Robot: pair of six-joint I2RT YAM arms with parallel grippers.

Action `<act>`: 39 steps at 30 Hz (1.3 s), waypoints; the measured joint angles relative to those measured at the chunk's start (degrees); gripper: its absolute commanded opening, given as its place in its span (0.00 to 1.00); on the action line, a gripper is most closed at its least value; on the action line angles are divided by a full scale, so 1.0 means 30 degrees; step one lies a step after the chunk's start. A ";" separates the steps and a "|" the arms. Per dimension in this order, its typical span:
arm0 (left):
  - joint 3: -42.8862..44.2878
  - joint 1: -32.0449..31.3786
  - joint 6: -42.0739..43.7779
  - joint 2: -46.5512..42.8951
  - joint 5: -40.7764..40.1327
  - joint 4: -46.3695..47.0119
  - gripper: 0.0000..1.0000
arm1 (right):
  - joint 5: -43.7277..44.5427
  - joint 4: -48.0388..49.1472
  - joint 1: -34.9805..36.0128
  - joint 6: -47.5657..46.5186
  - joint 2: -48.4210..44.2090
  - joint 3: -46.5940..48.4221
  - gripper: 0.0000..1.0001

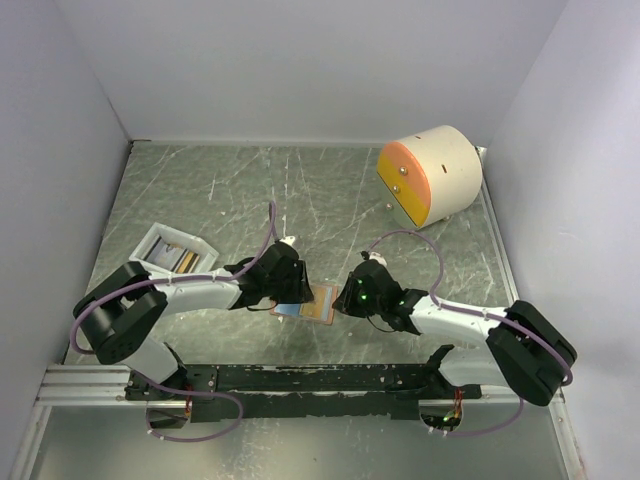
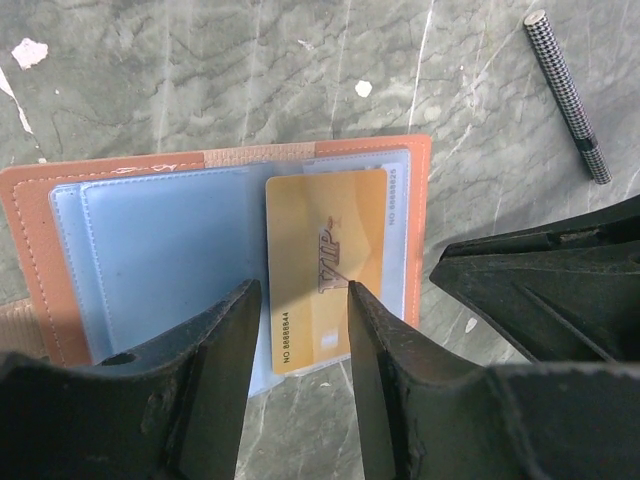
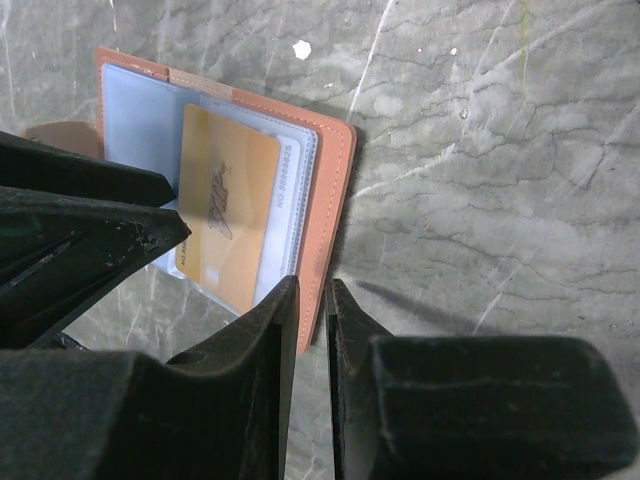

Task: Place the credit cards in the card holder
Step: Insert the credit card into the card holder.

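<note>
Straddling the amber plastic card (image 2: 325,250), my spread left end effector (image 2: 303,295) may drag it from the salmon leather-like card holder (image 2: 25,260); I cannot tell whether the right end effector (image 3: 312,290) is clamped.

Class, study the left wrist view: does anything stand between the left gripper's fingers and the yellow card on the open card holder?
Nothing visible does. The yellow card lies on the open card holder, its near end bare between the fingers of the open left gripper. The right gripper sits at the holder's edge, off the card.
</note>
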 measured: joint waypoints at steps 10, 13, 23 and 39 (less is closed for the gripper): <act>-0.0051 0.0000 -0.0270 0.0233 0.0073 0.0699 0.48 | -0.0007 0.0007 0.0000 0.0000 0.0255 0.0000 0.18; -0.0058 0.0000 -0.0393 0.0328 0.0219 0.0984 0.47 | -0.0007 0.0007 0.0000 0.0000 0.0255 0.0000 0.18; -0.0656 0.0000 -0.1311 0.0510 0.0947 0.2550 0.45 | 0.0000 0.0138 0.0000 0.0000 0.0401 0.0000 0.17; -0.1005 0.0000 -0.2477 0.1617 0.2106 0.4816 0.43 | 0.0036 0.0182 0.0000 -0.0015 0.0576 0.0000 0.17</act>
